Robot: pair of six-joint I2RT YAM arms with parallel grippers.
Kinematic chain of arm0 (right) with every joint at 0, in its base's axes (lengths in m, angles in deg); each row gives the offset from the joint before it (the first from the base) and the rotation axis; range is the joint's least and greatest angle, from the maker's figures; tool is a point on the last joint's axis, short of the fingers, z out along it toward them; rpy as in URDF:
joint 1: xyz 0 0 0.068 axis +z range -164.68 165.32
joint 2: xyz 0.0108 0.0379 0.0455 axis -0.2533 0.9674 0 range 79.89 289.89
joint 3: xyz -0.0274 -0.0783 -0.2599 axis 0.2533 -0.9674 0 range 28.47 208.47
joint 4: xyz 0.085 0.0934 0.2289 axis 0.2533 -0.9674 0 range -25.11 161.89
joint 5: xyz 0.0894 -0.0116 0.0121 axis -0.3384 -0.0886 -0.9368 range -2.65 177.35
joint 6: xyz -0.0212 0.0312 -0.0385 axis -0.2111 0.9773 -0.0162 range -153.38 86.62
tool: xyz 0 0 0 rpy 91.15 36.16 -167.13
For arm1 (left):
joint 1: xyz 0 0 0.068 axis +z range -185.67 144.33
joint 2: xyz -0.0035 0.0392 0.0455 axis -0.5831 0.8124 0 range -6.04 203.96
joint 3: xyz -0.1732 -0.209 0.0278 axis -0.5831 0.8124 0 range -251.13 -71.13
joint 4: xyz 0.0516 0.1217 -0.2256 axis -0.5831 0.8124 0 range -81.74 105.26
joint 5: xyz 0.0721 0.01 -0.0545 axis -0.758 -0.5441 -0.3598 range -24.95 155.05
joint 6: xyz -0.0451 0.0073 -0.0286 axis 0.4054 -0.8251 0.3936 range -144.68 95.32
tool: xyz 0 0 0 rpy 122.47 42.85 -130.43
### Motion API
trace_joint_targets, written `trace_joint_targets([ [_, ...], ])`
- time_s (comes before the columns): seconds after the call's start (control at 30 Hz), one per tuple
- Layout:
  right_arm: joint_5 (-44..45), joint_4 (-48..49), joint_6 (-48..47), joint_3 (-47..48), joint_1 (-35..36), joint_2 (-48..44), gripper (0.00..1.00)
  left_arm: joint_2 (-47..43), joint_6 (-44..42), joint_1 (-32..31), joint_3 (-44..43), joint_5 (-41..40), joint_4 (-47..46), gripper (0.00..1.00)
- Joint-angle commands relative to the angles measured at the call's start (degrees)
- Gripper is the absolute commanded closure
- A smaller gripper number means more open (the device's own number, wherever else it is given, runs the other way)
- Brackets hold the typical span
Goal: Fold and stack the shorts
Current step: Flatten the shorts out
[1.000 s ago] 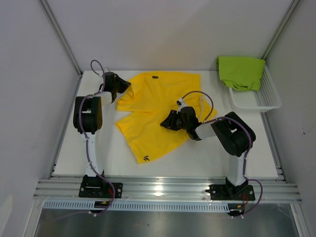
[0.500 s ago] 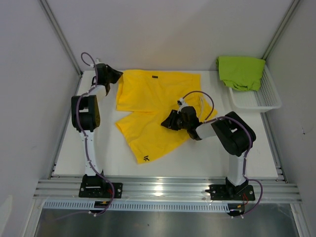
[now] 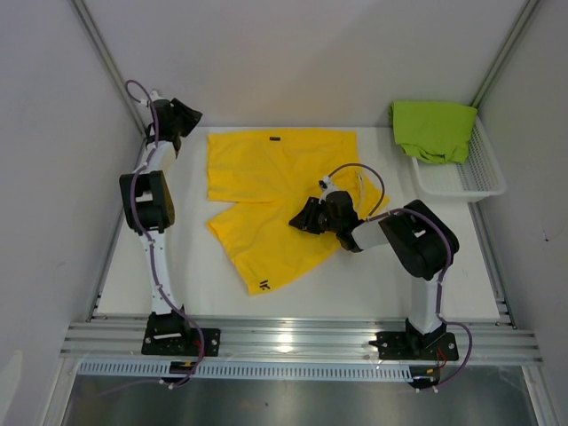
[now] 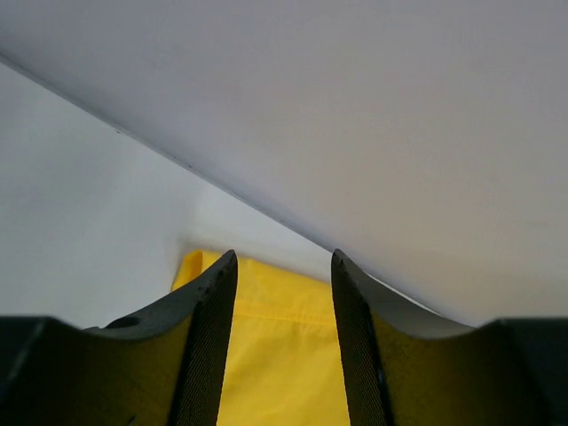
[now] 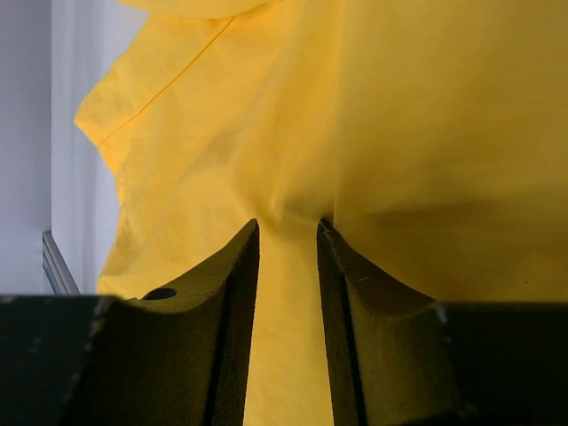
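Right wrist view crops the yellow shorts (image 5: 399,133), under right fingers (image 5: 231,328); left fingers (image 4: 209,337) apart, empty.

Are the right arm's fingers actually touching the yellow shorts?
Touching. The right wrist view shows the right gripper's fingers apart against the yellow shorts.

Black-and-white arms (image 3: 157,271), purple cables (image 3: 357,166)

Black-and-white left arm (image 3: 142,200) reaches far left, jaws parted; right arm (image 3: 417,238) crouches low, jaws part open on yellow fabric shorts (image 3: 266,169).
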Motion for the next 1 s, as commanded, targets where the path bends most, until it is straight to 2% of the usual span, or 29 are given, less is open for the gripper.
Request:
trace_joint_targets([
  [0.0, 0.4, 0.6, -0.9, 1.0, 0.0, -0.4, 0.65, -4.3, -3.6, 0.2, -1.2, -0.6, 2.5, 0.51],
  [0.1, 0.6, -0.2, -1.9, 1.4, 0.0, -1.4, 0.65, -10.1, -4.6, -1.2, 4.1, 0.5, 3.4, 0.50],
  [0.2, 0.7, -1.7, -3.2, 1.7, -0.3, -3.8, 0.63, -18.9, -6.9, -3.6, 15.5, -0.2, 2.9, 0.45],
  [0.23, 0.8, -2.4, -3.6, 1.7, -0.4, -5.9, 0.63, -21.6, -7.7, -4.4, 23.5, -1.1, 2.1, 0.43],
  [0.27, 1.5, -3.2, -4.4, 1.8, -0.5, -7.0, 0.62, -24.4, -9.2, -6.1, 26.4, -3.3, 1.5, 0.41],
  [0.33, 2.9, -5.9, -5.1, 1.5, -0.5, -9.6, 0.61, -33.0, -9.7, -7.1, 31.9, -6.0, -0.7, 0.32],
  [0.37, 4.6, -6.8, -5.3, 1.2, -0.6, -12.3, 0.60, -35.7, -10.4, -10.3, 39.6, -8.1, -1.7, 0.29],
  [0.4, 5.7, -9.2, -5.0, 0.5, -0.6, -13.7, 0.59, -41.0, -10.9, -11.3, 42.3, -9.2, -2.3, 0.15],
  [0.5, 9.9, -13.4, -3.6, -1.3, -1.3, -20.4, 0.54, -47.9, -13.0, -15.5, 51.5, -14.7, -1.8, 0.01],
  [0.57, 12.7, -16.5, -2.0, -4.2, -2.6, -26.8, 0.50, -54.3, -13.9, -18.5, 54.2, -17.0, -0.5, 0.01],
  [0.6, 14.6, -19.1, -1.6, -5.3, -3.4, -29.0, 0.48, -56.4, -13.9, -19.3, 59.0, -17.9, -0.8, 0.01],
  [0.67, 15.0, -21.2, -0.1, -8.6, -5.9, -33.4, 0.45, -63.3, -13.4, -21.7, 62.9, -19.7, -1.8, 0.01],
  [0.7, 15.1, -23.7, 0.4, -9.6, -8.9, -37.5, 0.41, -65.9, -13.2, -22.7, 69.5, -22.1, -3.9, 0.01],
  [0.73, 15.0, -25.2, 0.8, -10.3, -10.5, -39.1, 0.38, -71.4, -13.2, -23.7, 71.6, -24.3, -4.7, 0.01],
  [0.8, 14.3, -29.5, 0.4, -11.3, -15.6, -42.4, 0.36, -76.3, -13.9, -27.7, 77.4, -29.4, -4.9, 0.01],
  [0.87, 13.6, -31.3, -0.2, -12.6, -19.4, -43.5, 0.36, -80.9, -16.1, -31.0, 78.4, -30.2, -2.6, 0.01],
  [0.9, 12.6, -31.4, -0.2, -13.2, -23.5, -43.9, 0.36, -81.8, -16.8, -32.3, 78.3, -30.9, 1.7, 0.01],
  [0.97, 10.1, -31.6, 0.8, -14.4, -27.3, -43.7, 0.36, -83.1, -19.6, -36.3, 78.1, -31.2, 5.3, 0.01],
])
